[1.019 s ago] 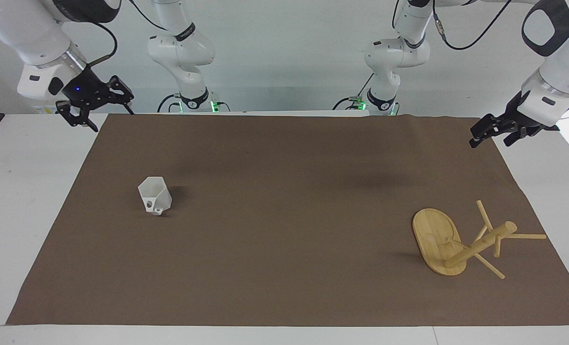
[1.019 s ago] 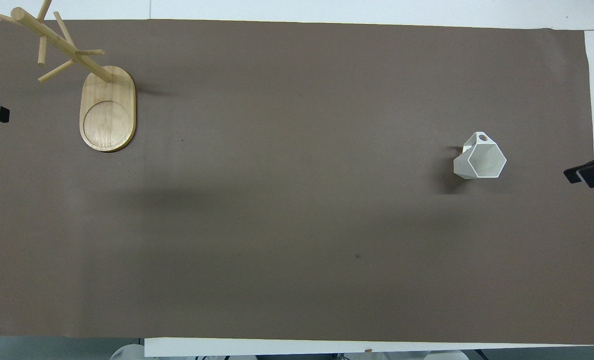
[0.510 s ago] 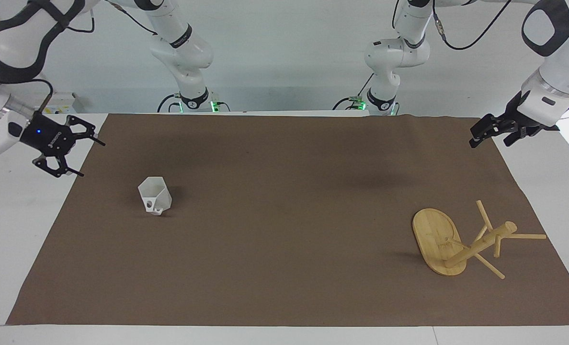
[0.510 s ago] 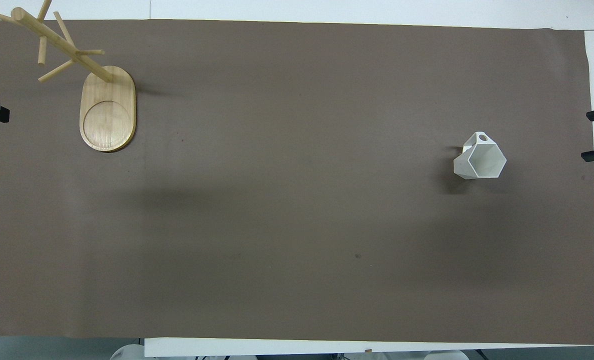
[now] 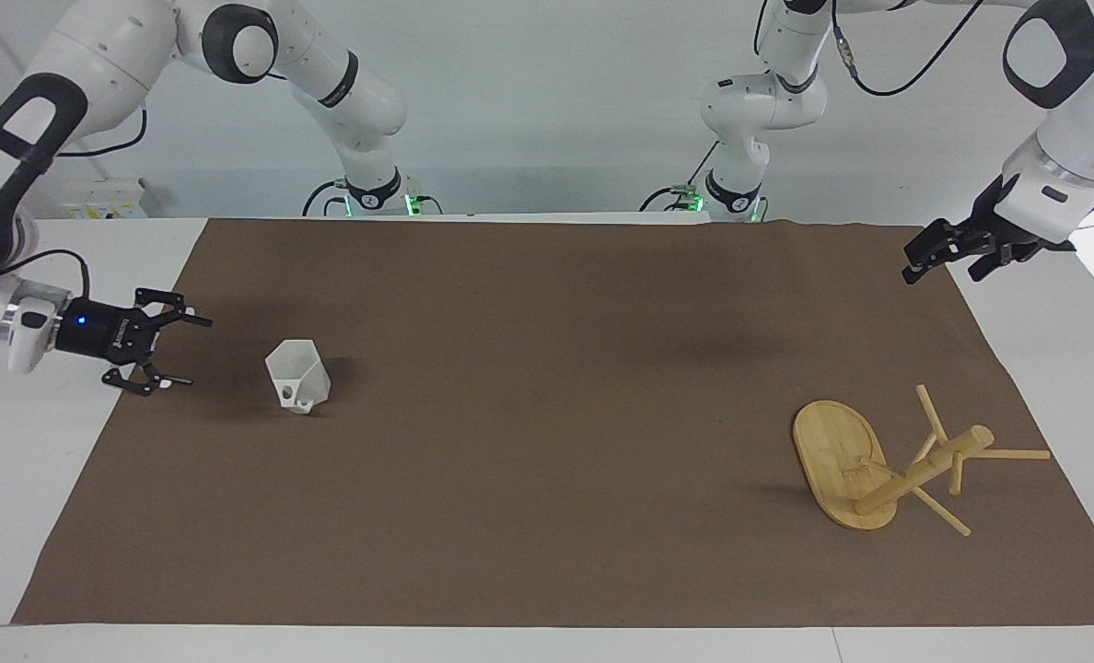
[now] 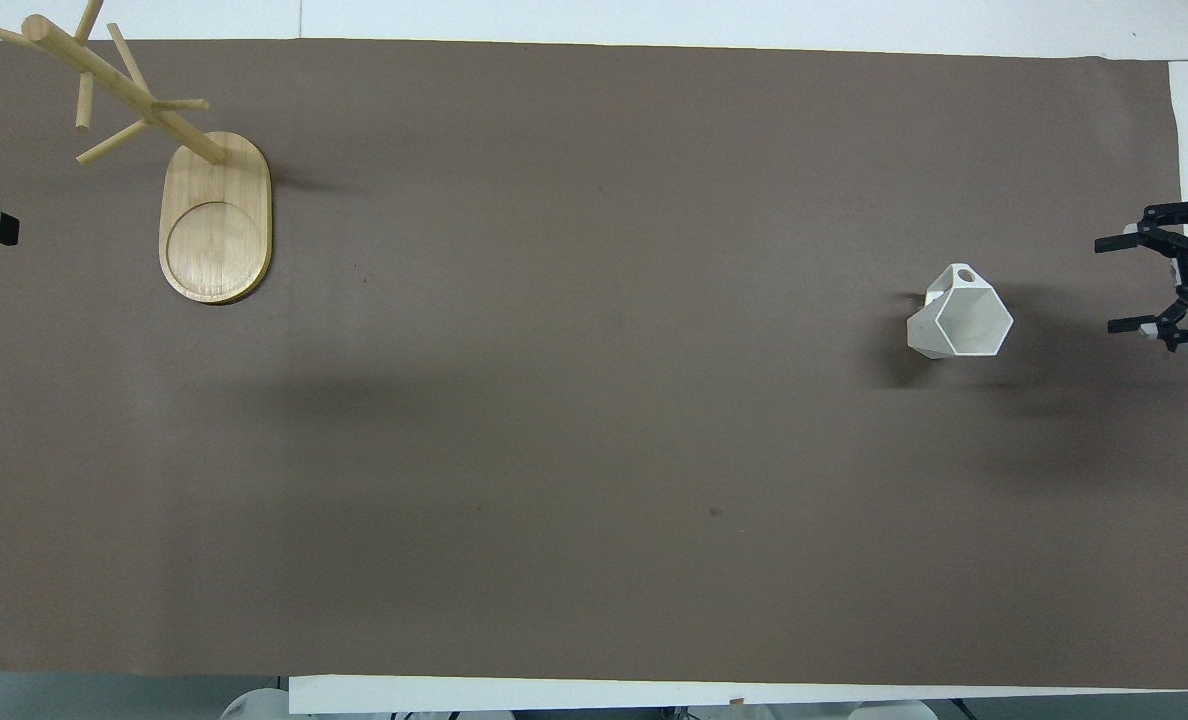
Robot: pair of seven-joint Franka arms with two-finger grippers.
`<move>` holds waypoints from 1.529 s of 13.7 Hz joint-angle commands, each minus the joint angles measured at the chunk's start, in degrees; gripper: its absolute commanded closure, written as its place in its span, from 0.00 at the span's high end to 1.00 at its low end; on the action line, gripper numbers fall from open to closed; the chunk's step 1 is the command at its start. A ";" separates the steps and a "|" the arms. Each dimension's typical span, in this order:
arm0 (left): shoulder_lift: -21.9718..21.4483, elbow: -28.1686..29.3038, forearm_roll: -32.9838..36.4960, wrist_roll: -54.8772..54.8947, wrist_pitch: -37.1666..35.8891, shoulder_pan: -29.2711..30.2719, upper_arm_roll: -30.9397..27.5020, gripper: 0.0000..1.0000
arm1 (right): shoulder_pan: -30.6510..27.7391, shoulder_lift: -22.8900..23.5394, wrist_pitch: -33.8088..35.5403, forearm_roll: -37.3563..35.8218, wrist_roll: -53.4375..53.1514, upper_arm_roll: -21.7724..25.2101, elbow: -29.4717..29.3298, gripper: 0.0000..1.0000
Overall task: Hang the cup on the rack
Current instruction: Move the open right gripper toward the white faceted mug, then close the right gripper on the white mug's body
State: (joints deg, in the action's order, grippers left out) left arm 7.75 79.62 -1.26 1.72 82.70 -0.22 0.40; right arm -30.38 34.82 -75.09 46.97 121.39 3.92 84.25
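right hand (image 5: 183,350) agape beside cup (image 5: 297,374)

I see the white faceted cup (image 5: 297,375) upright at centre-left of the facing view, and the bamboo rack (image 5: 869,470) standing at lower right.

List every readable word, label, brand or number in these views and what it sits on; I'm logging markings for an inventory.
Right end effector: white lettering on its black body, too small to read.
Left end effector: no marking visible.
White faceted plastic cup: none.
Light bamboo mug rack: none.
Brown paper mat: none.
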 commanded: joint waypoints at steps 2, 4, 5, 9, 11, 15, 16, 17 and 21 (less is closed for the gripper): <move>-1.25 1.50 1.08 0.21 0.27 0.92 0.83 1.00 | -3.19 10.52 5.65 5.67 9.46 -2.51 -3.66 1.00; -1.25 1.50 1.08 0.12 0.27 0.92 0.83 1.00 | -3.11 10.89 5.39 5.85 13.58 -2.52 -3.39 1.00; -1.25 1.50 1.08 0.12 0.27 0.92 0.83 1.00 | -2.93 11.06 5.39 6.03 14.91 -2.52 -3.13 1.00; -1.25 1.50 1.08 0.12 0.27 0.92 0.83 1.00 | -1.97 10.89 4.78 7.08 19.91 -2.60 0.82 1.00; -1.25 1.50 1.08 0.12 0.27 0.92 0.83 1.00 | -1.70 10.71 4.69 7.53 22.13 -2.52 1.88 1.00; -1.25 1.50 1.08 0.12 0.27 0.92 0.83 1.00 | -1.52 9.92 3.29 7.61 24.24 -2.69 5.21 1.00; -1.25 1.50 1.08 0.21 0.27 0.92 0.83 1.00 | -1.26 9.83 3.02 7.61 24.94 -2.95 5.57 1.00; -1.25 1.50 1.08 0.12 0.27 0.92 0.91 1.00 | -0.56 9.57 2.93 7.70 25.21 -2.95 6.18 1.00; -1.25 1.50 1.08 0.12 0.27 0.92 0.83 1.00 | 1.54 9.04 1.61 9.54 26.61 -3.04 8.12 1.00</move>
State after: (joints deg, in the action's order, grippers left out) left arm 7.75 79.62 -1.26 1.72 82.70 -0.22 0.40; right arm -29.80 45.75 -71.63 54.67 146.25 1.14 89.14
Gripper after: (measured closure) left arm 0.000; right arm 0.000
